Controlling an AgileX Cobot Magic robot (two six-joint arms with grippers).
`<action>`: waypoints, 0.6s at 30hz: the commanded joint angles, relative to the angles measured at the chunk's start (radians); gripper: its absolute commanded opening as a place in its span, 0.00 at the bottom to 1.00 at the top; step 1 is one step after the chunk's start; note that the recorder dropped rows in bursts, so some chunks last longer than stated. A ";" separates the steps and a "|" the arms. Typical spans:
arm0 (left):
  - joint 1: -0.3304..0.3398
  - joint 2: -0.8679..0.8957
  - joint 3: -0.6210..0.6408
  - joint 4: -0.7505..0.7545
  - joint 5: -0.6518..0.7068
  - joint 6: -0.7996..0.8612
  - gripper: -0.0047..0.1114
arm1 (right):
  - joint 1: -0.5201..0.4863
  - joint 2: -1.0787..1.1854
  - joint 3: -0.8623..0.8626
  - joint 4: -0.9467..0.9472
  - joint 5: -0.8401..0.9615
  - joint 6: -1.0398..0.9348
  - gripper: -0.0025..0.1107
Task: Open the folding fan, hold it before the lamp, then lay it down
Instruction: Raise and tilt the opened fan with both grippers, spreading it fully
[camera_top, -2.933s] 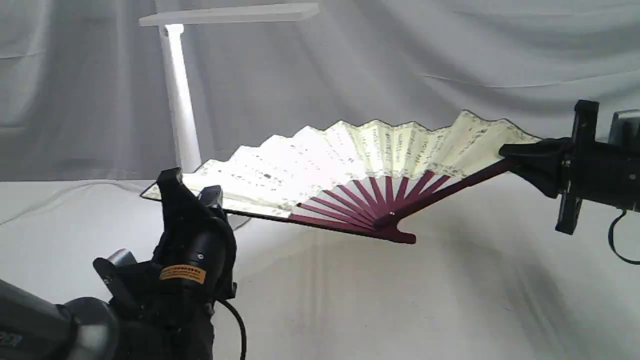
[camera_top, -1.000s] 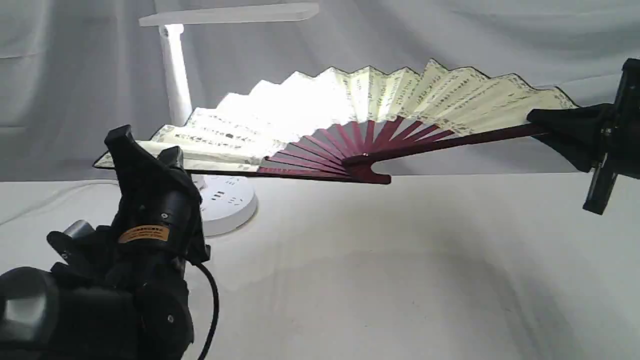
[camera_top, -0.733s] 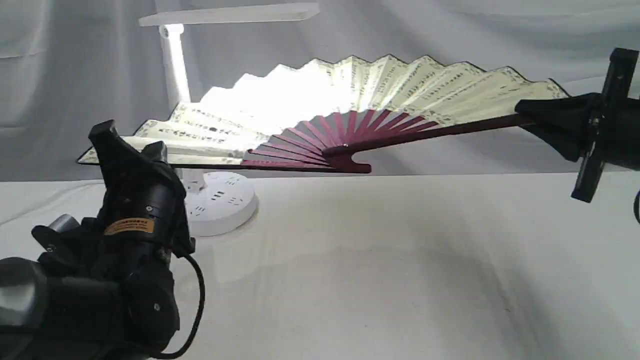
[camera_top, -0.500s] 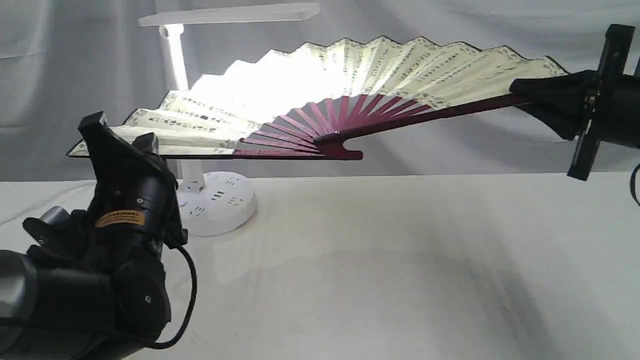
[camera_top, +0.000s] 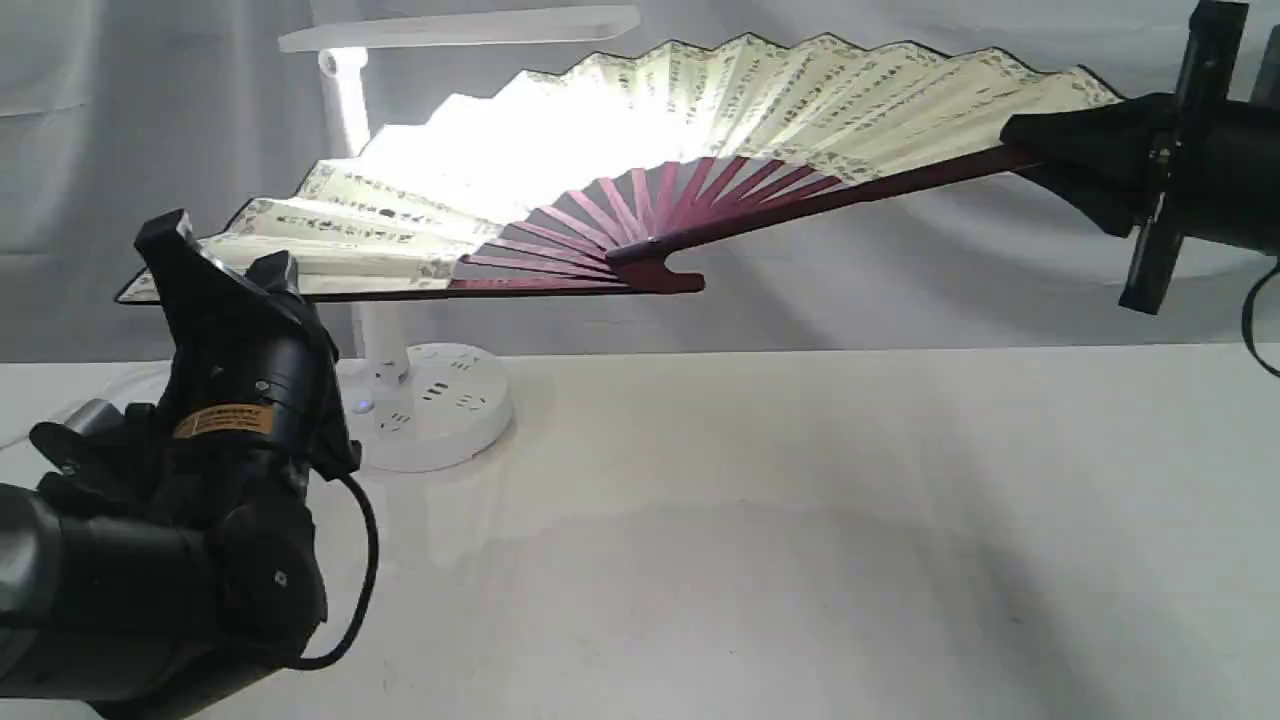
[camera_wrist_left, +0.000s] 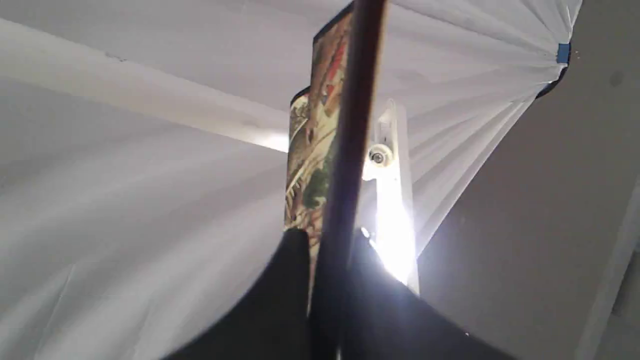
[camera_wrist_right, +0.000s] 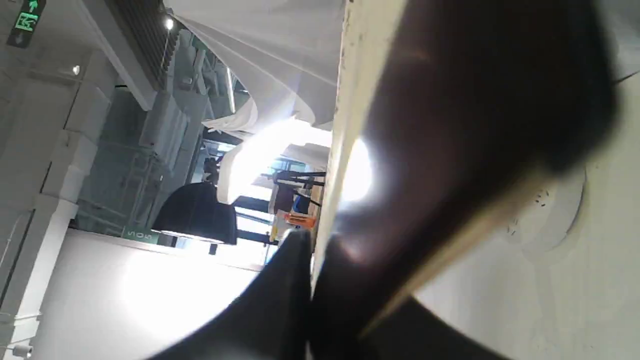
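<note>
A large folding fan (camera_top: 720, 110) is held fully spread in the air above a white desk (camera_top: 800, 560), in front of a white lamp (camera_top: 345, 120). Its leaf is cream paper, sharply pleated, with a zigzag top edge. The paper carries columns of small black writing and a thin dark border. Slim maroon wooden ribs radiate from a pivot at the lower middle, which ends in a hooked maroon tip.

The left fingers (camera_top: 180, 255), matte black and wedge-shaped, are pressed together on the end of the left guard stick. The left wrist view shows the dark stick pinched between them, with a strip of colourful floral painting beside it. The right fingers (camera_top: 1075, 135), also black, pinch the end of the right guard stick. The fan slopes, its left end lower than its right.

The lamp has a slim upright post, a flat horizontal light bar and a smooth round base with sockets. The post shows behind the fan's left half, and the paper there glows bright white. The bar's free end shows just above the fan's top edge.

The fan's lower edge and pivot hang well apart from the desk. The lamp base sits below the left half. A wide stretch of plain desk lies under the middle and right half. A draped grey cloth backdrop (camera_top: 900, 290) hangs behind.
</note>
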 joint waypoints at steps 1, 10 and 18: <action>0.033 -0.031 -0.006 -0.073 -0.066 -0.044 0.04 | -0.019 -0.003 -0.007 0.005 -0.081 -0.032 0.02; 0.033 -0.085 -0.006 -0.074 -0.047 -0.030 0.04 | -0.019 -0.003 -0.007 0.005 -0.081 -0.029 0.02; 0.033 -0.123 -0.006 -0.116 -0.044 0.062 0.04 | -0.019 -0.003 -0.007 0.005 -0.077 -0.017 0.02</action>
